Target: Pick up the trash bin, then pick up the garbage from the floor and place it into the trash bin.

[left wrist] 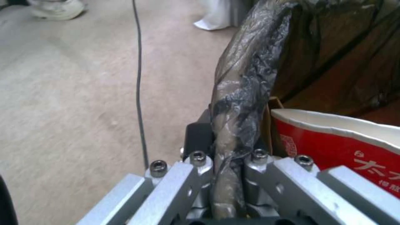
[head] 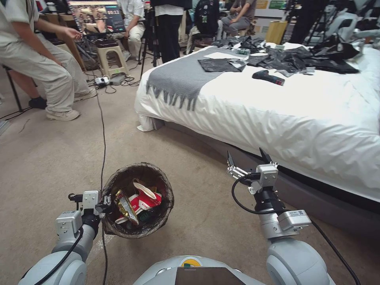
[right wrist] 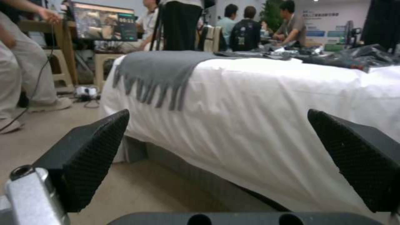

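At left end effector [head: 103, 204]: clamped on trash bin [head: 158, 221] rim | right end effector [head: 248, 157]: wide, apart

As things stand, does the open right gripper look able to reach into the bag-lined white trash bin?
Probably yes. The right gripper hangs open and empty above bare beige carpet floor, beside the trash bin; nothing lies between them. The left gripper clamps only the bin's left rim, leaving its mouth free.

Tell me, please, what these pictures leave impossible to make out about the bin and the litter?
- Head view: the trash bin hides its own base and any carpet under it.
- Head view: the garbage overlaps, so lower pieces are hidden.
- Left wrist view: the left gripper clamps the bag-covered rim; the fingertips are hidden.
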Robot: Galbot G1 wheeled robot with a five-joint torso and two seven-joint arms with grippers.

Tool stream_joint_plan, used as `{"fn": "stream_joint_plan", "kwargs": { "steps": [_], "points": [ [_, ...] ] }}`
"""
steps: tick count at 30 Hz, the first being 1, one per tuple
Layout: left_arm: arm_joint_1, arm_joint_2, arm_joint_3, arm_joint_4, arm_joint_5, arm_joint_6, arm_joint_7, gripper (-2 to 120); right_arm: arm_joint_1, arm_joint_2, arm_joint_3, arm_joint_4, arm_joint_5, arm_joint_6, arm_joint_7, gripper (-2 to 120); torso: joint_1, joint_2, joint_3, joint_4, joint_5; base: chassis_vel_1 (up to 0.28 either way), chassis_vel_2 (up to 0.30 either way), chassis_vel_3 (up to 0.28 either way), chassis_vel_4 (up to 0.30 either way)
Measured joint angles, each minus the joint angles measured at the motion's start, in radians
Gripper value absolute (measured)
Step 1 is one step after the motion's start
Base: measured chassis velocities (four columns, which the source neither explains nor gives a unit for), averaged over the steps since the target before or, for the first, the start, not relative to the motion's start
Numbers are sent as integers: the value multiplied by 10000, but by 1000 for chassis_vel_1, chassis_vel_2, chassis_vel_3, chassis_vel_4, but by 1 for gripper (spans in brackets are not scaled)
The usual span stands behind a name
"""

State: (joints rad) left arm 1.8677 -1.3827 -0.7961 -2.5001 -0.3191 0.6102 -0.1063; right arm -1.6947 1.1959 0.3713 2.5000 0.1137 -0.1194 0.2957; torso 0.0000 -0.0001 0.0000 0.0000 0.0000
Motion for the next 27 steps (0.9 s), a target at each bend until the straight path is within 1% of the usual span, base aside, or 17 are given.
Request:
{"fn": "stream_joint_plan", "kwargs": {
  "steps": [27],
  "points": [
    [-37,2,-15,1,-47,-18,-8,3,71,55,-40,0,9,-72,59,100,0,0,0,0,-1,74,80,75,75]
  ]
}}
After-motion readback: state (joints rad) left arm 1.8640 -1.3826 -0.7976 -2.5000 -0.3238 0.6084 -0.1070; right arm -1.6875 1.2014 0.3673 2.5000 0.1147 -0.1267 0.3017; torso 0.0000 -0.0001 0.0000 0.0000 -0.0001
